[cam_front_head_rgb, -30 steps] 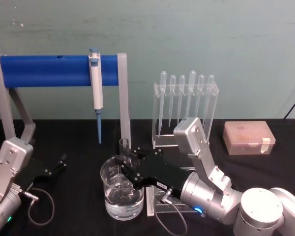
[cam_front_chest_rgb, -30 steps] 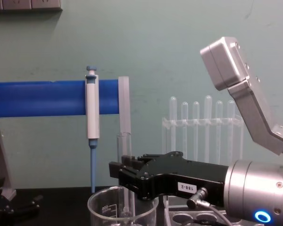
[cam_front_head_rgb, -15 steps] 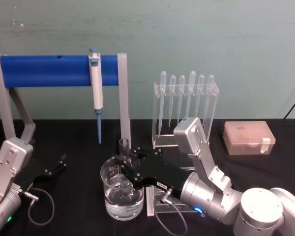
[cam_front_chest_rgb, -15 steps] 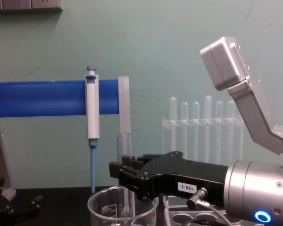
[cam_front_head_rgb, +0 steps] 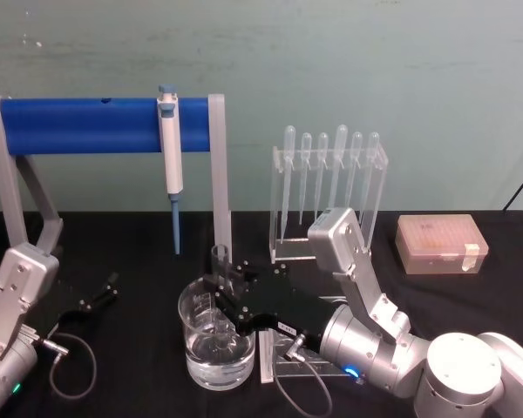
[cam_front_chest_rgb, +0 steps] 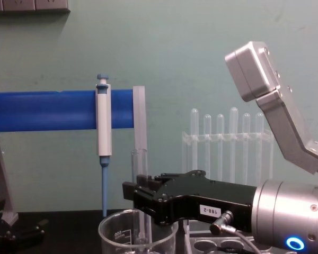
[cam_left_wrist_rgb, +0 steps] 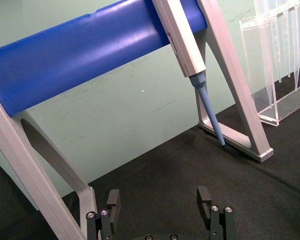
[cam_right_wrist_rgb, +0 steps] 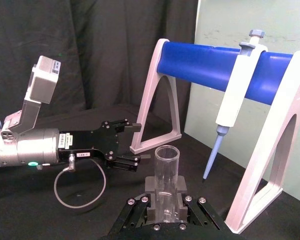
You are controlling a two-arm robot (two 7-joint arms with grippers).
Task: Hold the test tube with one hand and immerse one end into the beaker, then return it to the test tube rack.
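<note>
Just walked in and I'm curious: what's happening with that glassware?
The robot's right pincer grips a glass test tube upright, with its lower end down inside the beaker, which holds some clear liquid. The test tube rack lies just to the right of the beaker. The left pincer rests open on the black table, off to the left, idle.

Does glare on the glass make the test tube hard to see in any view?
Head view: the test tube, held by the right gripper in the beaker, is faint against the black cloth; white highlights sit on the beaker's rim. Chest view: pale against the green wall. Right wrist view: its rim stands out, little glare.
</note>
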